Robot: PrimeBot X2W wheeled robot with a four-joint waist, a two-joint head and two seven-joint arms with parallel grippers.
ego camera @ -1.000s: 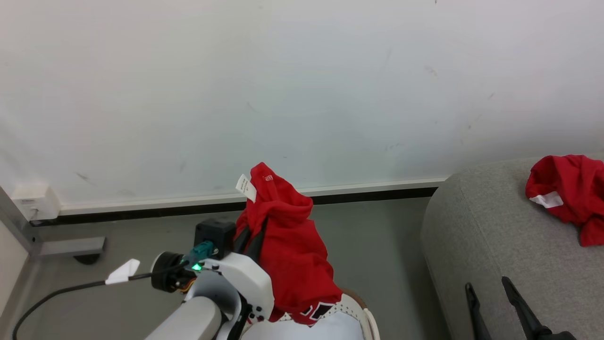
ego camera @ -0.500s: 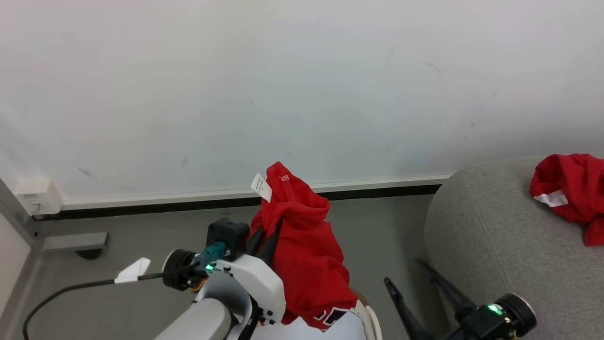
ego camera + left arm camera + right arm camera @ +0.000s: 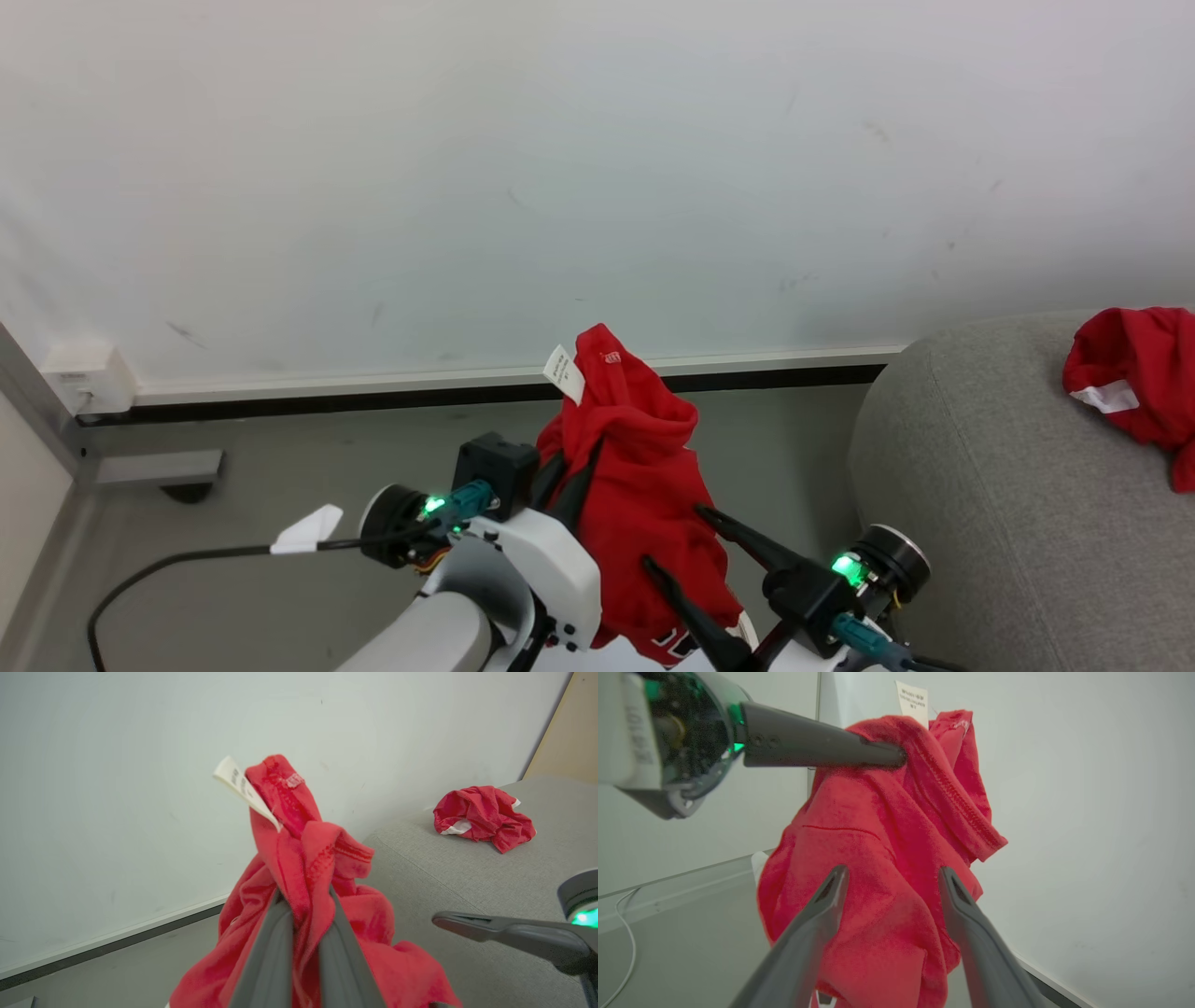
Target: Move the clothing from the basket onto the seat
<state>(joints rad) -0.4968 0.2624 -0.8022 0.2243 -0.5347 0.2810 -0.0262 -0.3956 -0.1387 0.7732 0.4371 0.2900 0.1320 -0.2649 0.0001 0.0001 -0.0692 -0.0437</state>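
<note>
Cloth first: your left claw [image 3: 571, 469] is clamped on a bunched fold of a red garment [image 3: 644, 485] and holds it up in the air, clear of the floor [image 3: 280, 467], with the rest of it hanging below the fingers. A white tag [image 3: 563, 371] sticks out beside the topmost peak of the fabric, against the pale wall [image 3: 560, 187]. At the lowest edge of the hanging cloth you can see a bit of black-and-white print [image 3: 674, 642]. Your right claw [image 3: 674, 537] is spread wide with nothing held. From its wrist view the two fingers point at the middle of the hanging garment, which shows in the gap between them. You cannot tell from the pictures whether they touch the cloth. To your right sits the grey sofa [image 3: 980, 485], and a second garment [image 3: 1134, 373], red with white trim, lies crumpled on it, well apart from both claws.
</note>
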